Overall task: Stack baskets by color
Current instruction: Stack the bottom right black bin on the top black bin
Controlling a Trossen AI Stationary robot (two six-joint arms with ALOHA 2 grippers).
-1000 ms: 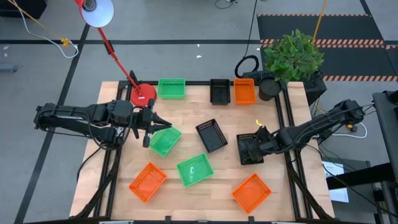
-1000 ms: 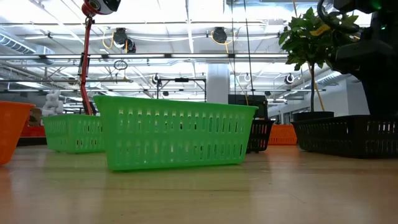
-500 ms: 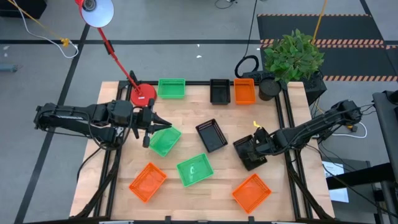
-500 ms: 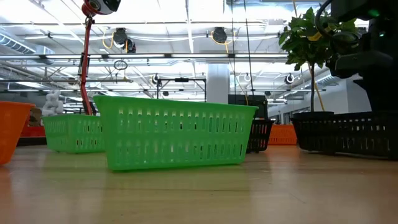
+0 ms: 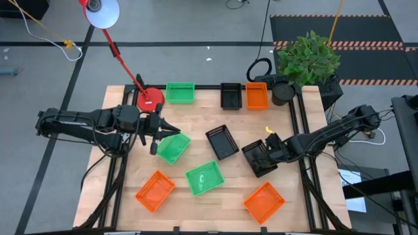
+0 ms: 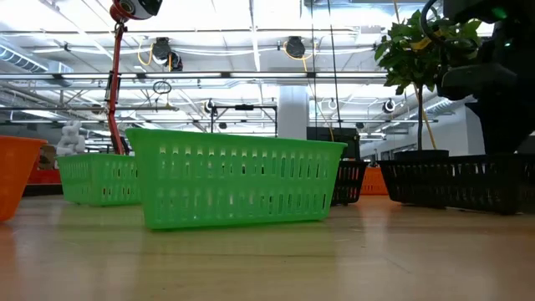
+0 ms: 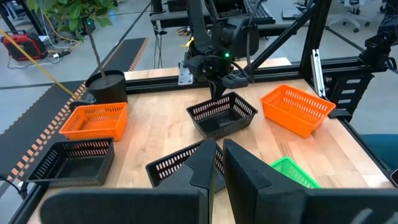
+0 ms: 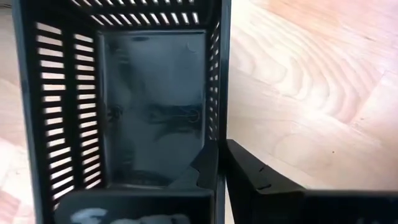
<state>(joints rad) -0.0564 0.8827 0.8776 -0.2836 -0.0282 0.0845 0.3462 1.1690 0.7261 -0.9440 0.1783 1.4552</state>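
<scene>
Toward the table's right, a black basket (image 5: 257, 158) lies askew on the wood, with my right gripper (image 5: 268, 146) shut on its wall; the low view shows it too (image 6: 456, 181). My left gripper (image 5: 159, 134) hangs shut and empty above the table, just left of a green basket (image 5: 174, 149). A second black basket (image 5: 222, 142) lies mid-table, with a green one (image 5: 204, 178) and two orange ones (image 5: 155, 190) (image 5: 264, 202) nearer the front. Along the far edge stand a green (image 5: 180, 93), a black (image 5: 231, 95) and an orange basket (image 5: 257, 95). My right gripper pinches one long wall (image 8: 218, 115) of the black basket near a corner, one finger inside the basket and one outside. The fingers come steeply from above. The basket stays about level and low; whether its bottom has left the table I cannot tell.
A red lamp base (image 5: 149, 99) stands at the far left and a dark plant pot (image 5: 284, 92) at the far right corner. Black frame rails run along the table's left and right edges. Bare wood shows between the mid-table baskets and the far row.
My right gripper has shut on the wall of the black basket. The basket has turned from square to askew and slid a little toward the middle of the table.
</scene>
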